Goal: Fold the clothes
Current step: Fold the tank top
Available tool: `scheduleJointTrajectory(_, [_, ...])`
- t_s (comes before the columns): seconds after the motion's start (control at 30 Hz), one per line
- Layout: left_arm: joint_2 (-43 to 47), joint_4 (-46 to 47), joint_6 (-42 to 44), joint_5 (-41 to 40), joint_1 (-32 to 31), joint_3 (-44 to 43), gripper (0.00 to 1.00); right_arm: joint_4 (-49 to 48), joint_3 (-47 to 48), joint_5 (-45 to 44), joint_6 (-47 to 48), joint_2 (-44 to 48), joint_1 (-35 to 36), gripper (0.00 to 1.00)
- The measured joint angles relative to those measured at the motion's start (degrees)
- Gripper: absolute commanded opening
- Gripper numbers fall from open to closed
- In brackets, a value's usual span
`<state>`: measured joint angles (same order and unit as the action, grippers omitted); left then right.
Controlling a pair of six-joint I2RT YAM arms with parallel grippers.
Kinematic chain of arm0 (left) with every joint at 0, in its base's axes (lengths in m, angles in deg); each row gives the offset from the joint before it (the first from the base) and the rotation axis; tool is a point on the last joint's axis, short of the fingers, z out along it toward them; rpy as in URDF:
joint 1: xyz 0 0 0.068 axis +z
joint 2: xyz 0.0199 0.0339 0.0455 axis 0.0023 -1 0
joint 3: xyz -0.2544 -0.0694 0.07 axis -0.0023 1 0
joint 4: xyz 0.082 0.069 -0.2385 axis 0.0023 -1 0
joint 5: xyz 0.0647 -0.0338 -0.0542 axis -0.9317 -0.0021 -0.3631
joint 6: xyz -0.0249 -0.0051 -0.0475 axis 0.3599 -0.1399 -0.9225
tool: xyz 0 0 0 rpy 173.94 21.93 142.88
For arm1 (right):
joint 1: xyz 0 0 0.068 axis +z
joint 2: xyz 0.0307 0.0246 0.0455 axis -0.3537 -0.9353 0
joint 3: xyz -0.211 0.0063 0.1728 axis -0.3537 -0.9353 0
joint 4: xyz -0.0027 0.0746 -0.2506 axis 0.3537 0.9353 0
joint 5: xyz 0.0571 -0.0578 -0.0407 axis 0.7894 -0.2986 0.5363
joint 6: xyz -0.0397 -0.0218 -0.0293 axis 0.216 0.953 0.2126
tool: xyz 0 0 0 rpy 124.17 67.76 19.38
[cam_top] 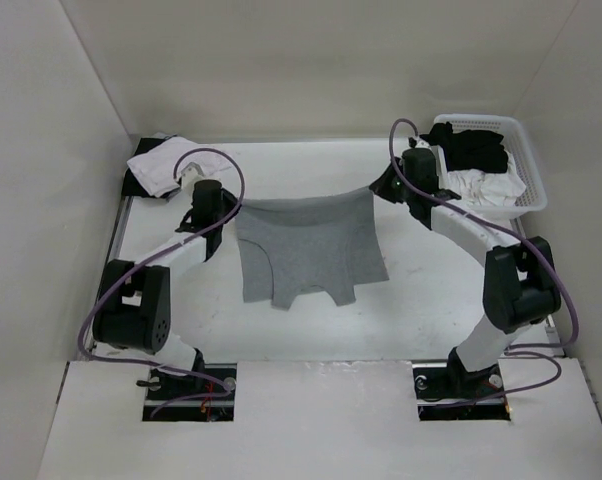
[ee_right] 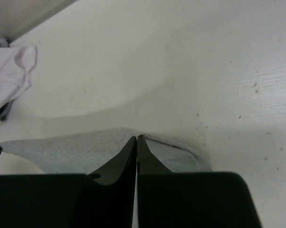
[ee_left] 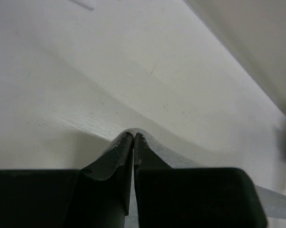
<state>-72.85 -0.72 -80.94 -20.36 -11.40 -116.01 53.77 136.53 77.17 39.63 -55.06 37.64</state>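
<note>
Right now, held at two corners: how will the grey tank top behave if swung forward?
Probably floppy: the grey tank top sags between left gripper and right gripper. Likely light; fingertip pinches carry it. Hanging straps may swing.

Stretched tank top [cam_top: 311, 245] spans centre — basket [cam_top: 532, 172] far right.

Enclosure: a plain white far wall [cam_top: 301, 70], a left wall [cam_top: 41, 180] and a right wall [cam_top: 581, 110] close in a flat white surface [cam_top: 311, 335] on three sides; a separate white board [cam_top: 321, 430] spans the near edge; lighting is even and diffuse, casting only soft grey shadows on the surface; at close range the surface shows a faint linear grain and scattered small dark specks.
</note>
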Motion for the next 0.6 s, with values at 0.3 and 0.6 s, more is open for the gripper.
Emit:
scheduleJointTrajectory(0.3, [18.91, 3.39, -1.88, 2.25, -2.4, 11.56, 0.02, -4.55, -12.57, 0.39, -0.92, 9.2, -0.02, 0.03])
scheduleJointTrajectory(0.6, [48.13, -7.5, -3.34, 2.4, -6.05, 26.8, 0.02, -6.05, -33.22, -1.09, -4.79, 24.76, 0.68, 0.03])
